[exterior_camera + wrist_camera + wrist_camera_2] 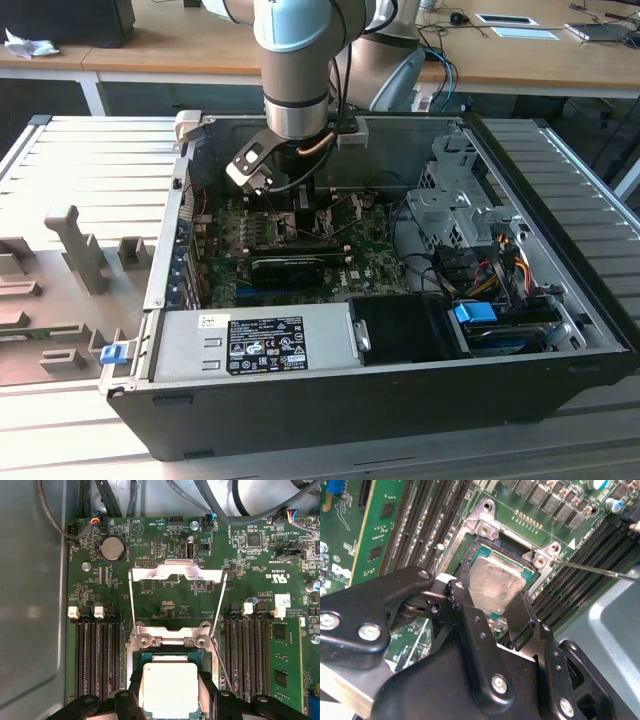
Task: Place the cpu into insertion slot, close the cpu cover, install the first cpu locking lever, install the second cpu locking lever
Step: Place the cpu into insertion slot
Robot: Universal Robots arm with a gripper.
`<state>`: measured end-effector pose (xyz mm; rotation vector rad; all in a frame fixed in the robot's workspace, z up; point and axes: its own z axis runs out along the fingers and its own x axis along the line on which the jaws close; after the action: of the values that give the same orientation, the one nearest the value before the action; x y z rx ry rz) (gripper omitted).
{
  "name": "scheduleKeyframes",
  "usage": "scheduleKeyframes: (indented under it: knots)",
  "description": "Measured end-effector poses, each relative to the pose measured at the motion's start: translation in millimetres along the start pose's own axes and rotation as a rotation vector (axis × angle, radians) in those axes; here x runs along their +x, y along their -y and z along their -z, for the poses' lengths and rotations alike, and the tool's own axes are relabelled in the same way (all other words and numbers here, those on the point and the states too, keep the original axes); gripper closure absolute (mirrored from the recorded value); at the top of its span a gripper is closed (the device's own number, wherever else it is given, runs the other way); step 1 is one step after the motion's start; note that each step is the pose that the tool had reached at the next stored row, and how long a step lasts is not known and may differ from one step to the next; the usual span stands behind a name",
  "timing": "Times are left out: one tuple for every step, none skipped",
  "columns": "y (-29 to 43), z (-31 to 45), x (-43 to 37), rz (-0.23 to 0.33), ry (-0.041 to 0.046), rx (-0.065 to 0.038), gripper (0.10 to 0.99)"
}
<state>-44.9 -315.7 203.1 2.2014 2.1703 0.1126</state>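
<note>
End effector (490, 601) at cpu (495, 580); case (330, 405) on slatted table (90, 150), desks (160, 50) behind.

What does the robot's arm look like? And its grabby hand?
The arm is a thick round tube, silvery grey with a pale blue part, and black cables run down beside it. The gripper is all black, made of chunky jointed bars dotted with shiny silver screws, and it ends in two flat black fingers.

The arm (292, 60) reaches straight down, wrist vertical; its gripper (168, 695) clamps its fingers (517, 622) against the cpu (497, 582).
</note>
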Motion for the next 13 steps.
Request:
scheduleKeyframes:
  knots:
    - [0.0,0.0,0.0,0.0,-0.0001,0.0,0.561]
    - [0.0,-0.1,0.0,0.0,-0.0001,0.0,0.561]
    - [0.0,-0.1,0.0,0.0,0.0,0.0,0.561]
    - [0.0,-0.5,0.1,0.0,-0.0003,0.0,0.561]
    - [0.0,-0.8,0.0,0.0,0.0,0.0,0.549]
    - [0.1,-1.0,0.0,0.0,0.0002,0.0,0.49]
    - [0.1,-1.0,0.0,0.0,0.0002,0.0,0.424]
    - [0.1,-1.0,0.0,0.0,0.0003,0.0,0.424]
    - [0.1,-0.9,0.0,0.0,0.0002,0.0,0.424]
    - [-0.1,0.9,0.1,0.0,0.0,0.0,0.424]
    - [-0.3,3.5,0.1,0.0,0.0001,0.0,0.424]
    - [-0.4,5.3,0.1,0.0,0.0001,0.0,0.424]
    - [-0.5,5.6,0.2,0.0,-0.0001,0.0,0.424]
